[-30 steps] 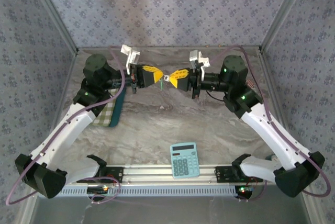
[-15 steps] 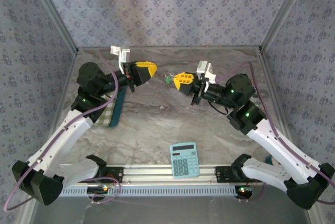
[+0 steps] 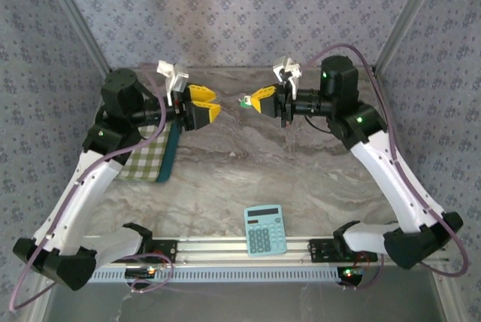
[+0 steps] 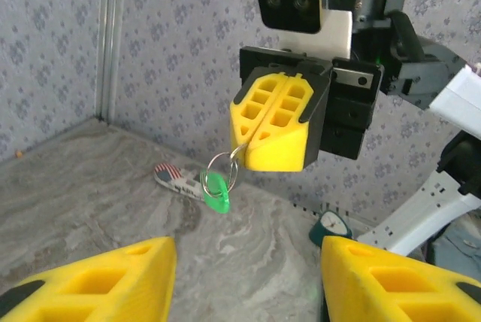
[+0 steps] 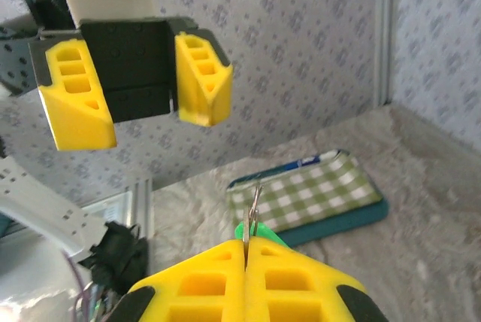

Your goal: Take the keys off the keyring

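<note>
My right gripper [image 3: 255, 101] hangs above the back of the table, shut on the thin metal keyring [image 4: 222, 170]. A small bright green key [image 4: 218, 192] dangles from the ring below its yellow fingers [image 4: 274, 123]. In the right wrist view the ring [image 5: 254, 205] stands pinched between my right gripper's [image 5: 246, 262] closed fingers, with the green key [image 5: 242, 232] just behind. My left gripper [image 3: 213, 104] faces it from the left, a short gap away, open with nothing between its fingers [image 4: 98, 277]. The top view shows the green key [image 3: 244, 101] as a dot.
A green checked pouch [image 3: 146, 160] lies on the table under the left arm. A blue calculator [image 3: 264, 229] sits near the front rail. A small flat piece with a flag pattern [image 4: 171, 177] and a tiny clock [image 4: 328, 226] rest on the marble table [image 3: 240, 171].
The two grippers met at the ring, then pulled apart. My left gripper backed off to the left and opened. My right gripper kept the ring and green key and stayed at about the same height.
</note>
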`<state>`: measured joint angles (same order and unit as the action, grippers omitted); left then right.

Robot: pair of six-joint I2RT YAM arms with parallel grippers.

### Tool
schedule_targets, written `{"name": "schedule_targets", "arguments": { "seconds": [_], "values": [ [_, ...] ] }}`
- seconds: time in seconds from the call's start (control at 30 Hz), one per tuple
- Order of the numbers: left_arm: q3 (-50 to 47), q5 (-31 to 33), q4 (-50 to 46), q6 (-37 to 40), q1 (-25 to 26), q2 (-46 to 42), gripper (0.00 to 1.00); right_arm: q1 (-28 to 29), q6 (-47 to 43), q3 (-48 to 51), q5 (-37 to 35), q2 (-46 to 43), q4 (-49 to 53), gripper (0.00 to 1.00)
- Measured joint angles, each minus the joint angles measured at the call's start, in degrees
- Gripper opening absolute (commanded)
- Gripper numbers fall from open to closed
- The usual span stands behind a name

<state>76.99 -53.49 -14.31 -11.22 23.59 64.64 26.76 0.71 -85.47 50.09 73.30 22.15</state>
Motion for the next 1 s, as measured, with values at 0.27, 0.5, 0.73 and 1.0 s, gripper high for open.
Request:
{"name": "schedule_targets", "arguments": {
  "seconds": [0.27, 0.5, 0.73, 1.0],
  "values": [
    [3.5, -3.5, -9.7, 6.5, -0.7, 6.9, 0.57, -2.3, -3.3, -2.7, 9.0, 5.9, 8.3, 0.00],
    [6.2, -6.6, -13.0, 8.9, -0.6, 9.5, 0.56, -2.3, -5.3, -4.6, 15.5, 7.3, 11.4, 0.00],
    [9.8, -7.8, -15.8, 10.8, 1.4, 12.1, 0.54, -1.9, -6.3, -4.8, 17.7, 7.5, 13.4, 0.00],
    [12.5, -7.8, -18.4, 12.3, 3.4, 14.3, 0.45, -0.9, -6.4, -4.8, 18.2, 7.9, 13.7, 0.00]
  ]
}}
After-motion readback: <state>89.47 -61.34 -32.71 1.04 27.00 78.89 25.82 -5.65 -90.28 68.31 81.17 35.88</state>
